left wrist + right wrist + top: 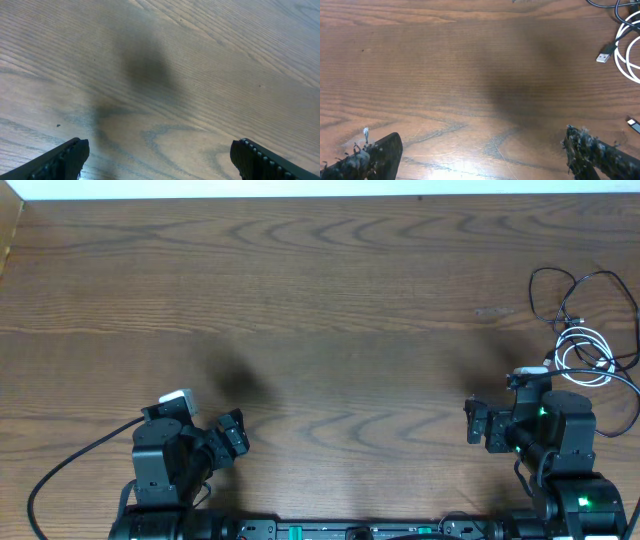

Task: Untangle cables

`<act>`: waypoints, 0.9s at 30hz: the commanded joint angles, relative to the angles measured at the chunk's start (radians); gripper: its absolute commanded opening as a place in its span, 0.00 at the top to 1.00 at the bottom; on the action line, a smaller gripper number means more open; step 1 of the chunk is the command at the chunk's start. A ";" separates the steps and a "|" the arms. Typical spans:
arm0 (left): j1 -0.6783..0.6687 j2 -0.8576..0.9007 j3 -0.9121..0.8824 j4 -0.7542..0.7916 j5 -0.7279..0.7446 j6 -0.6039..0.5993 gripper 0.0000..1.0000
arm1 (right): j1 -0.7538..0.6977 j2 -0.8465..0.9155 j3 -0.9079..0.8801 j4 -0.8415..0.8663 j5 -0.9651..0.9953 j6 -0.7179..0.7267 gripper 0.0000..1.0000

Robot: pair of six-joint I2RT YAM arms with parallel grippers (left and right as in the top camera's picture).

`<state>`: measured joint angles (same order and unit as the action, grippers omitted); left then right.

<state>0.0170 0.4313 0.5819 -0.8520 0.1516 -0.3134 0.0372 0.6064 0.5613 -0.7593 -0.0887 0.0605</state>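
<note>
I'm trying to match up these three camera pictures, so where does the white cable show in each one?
Overhead: the white cable lies coiled near the right edge, about mid-height.
Left wrist: not in it.
Right wrist: its loops sit at the right edge, upper half, partly cut off.
Shared landmark: the black cable, just above the white one overhead and in the top right corner of the right wrist view. The wood-grain table is in all three.
</note>
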 commanded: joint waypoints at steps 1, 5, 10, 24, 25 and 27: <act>0.003 -0.002 -0.004 0.000 -0.005 0.017 0.05 | 0.003 -0.004 -0.006 -0.001 0.011 0.006 0.01; 0.003 -0.002 -0.004 0.000 -0.005 0.016 0.05 | 0.003 -0.004 -0.006 -0.001 0.011 0.006 0.01; 0.003 -0.002 -0.004 0.000 -0.005 0.016 0.05 | 0.003 -0.004 -0.006 -0.001 0.011 0.006 0.01; 0.003 -0.002 -0.004 0.000 -0.005 0.016 0.05 | 0.004 -0.010 -0.006 -0.034 0.097 -0.014 0.01; 0.003 -0.002 -0.004 0.000 -0.005 0.016 0.05 | 0.004 -0.014 -0.006 -0.034 0.113 -0.014 0.01; 0.003 -0.002 -0.004 0.000 -0.005 0.016 0.05 | 0.004 -0.026 -0.009 -0.035 0.145 -0.014 0.01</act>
<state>0.0170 0.4313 0.5819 -0.8520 0.1516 -0.3134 0.0372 0.6006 0.5610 -0.7921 -0.0116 0.0589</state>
